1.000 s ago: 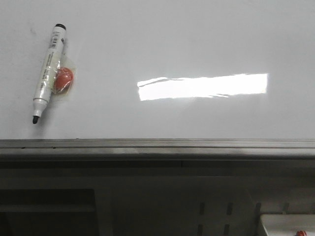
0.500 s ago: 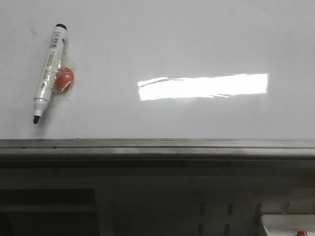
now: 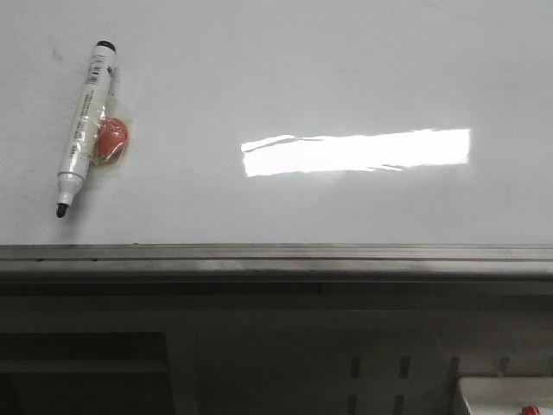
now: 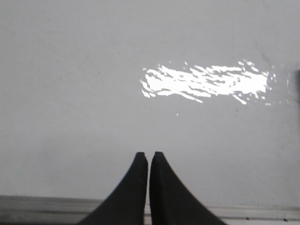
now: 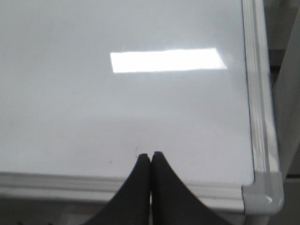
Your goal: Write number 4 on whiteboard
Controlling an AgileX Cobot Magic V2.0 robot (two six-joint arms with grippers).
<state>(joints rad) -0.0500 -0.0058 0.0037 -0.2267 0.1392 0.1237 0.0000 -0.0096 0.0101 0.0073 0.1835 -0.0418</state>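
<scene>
The large glossy white whiteboard (image 3: pixel 346 69) with its grey metal edge rail lies flat, a white-barrelled black-tipped marker (image 3: pixel 82 125) resting on it against a small orange-red lump (image 3: pixel 111 141), possibly an eraser. No drawn 4 shows. The left gripper (image 4: pixel 148 155) and right gripper (image 5: pixel 150 155) hover over the board, fingers pressed together, holding nothing.

Marker (image 3: pixel 83 126) lies on the whiteboard's (image 3: pixel 346 69) left.

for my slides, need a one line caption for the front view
Uncapped marker with an orange ball taped beside it lies on the unmarked whiteboard.
</scene>
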